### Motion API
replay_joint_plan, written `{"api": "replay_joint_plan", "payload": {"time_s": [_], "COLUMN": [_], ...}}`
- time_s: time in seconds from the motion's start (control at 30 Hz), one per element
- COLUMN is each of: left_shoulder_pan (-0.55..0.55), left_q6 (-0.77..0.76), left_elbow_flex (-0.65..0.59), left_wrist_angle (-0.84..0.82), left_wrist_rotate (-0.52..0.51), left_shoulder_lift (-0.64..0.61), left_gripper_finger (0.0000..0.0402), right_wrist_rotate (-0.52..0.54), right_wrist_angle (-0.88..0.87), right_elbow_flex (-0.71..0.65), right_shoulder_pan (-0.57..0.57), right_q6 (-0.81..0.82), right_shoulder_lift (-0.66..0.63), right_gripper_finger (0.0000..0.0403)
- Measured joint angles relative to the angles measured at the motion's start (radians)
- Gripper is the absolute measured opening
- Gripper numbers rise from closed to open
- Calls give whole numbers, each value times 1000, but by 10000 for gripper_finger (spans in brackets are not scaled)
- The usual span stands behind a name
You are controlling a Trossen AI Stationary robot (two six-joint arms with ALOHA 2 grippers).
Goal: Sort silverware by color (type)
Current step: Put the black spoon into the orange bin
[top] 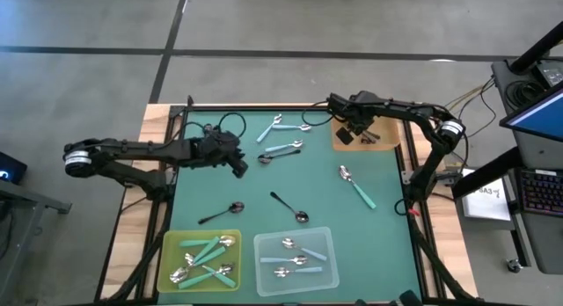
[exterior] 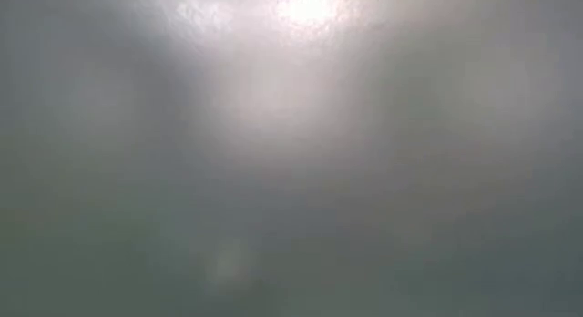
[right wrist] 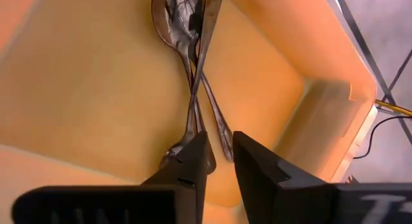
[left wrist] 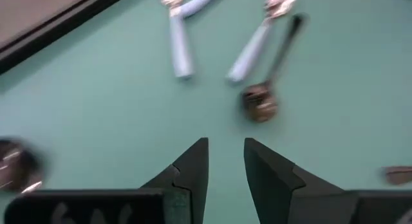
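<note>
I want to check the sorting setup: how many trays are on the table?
3. In the high view, a yellow tray sits at the bottom left of the mat, a clear tray right of it, and an orange tray at the top right. None seems hidden.

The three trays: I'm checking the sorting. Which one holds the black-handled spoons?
The orange tray at the table's far right corner, under the right gripper. The yellow tray holds teal-handled spoons and the clear tray light-blue ones, both at the near edge.

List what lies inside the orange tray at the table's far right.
The orange tray holds black-handled spoons, crossed. The right claw above covers their handle ends, so the count is unclear.
</note>
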Motion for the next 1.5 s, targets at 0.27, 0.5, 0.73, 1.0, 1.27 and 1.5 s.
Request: {"api": "replay_joint_plan", "payload": {"time_s": [0.27, 0.5, 0.73, 1.0, 1.27, 1.5], "left_shoulder_pan": [146, 328, 404, 428, 463, 466], "left_q6": [-6, -45, -29, -16, -20, -7], "left_elbow_flex": [-1, -4, -4, -2, 10, -1], "left_wrist_angle": [-213, -263, -257, -211, -187, -183], "left_wrist_rotate": [-86, -25, 12, 10, 39, 70], "left_shoulder_lift": [0, 19, 128, 257, 356, 320], "left_gripper_finger": [84, 84, 84, 84, 71, 8], "right_wrist_rotate": [0, -42, -264, -297, -331, -428], "right_wrist_angle": [19, 217, 435, 475, 476, 477], "right_elbow_flex": [2, 2, 2, 2, 2, 2], "right_shoulder_pan": [15, 42, 44, 51, 74, 112], "right_q6": [65, -6, -57, -86, -134, -175], "right_shoulder_lift": [-15, -62, -87, -87, -86, -86], "right_gripper_finger": [93, 86, 88, 95, 95, 80]}}
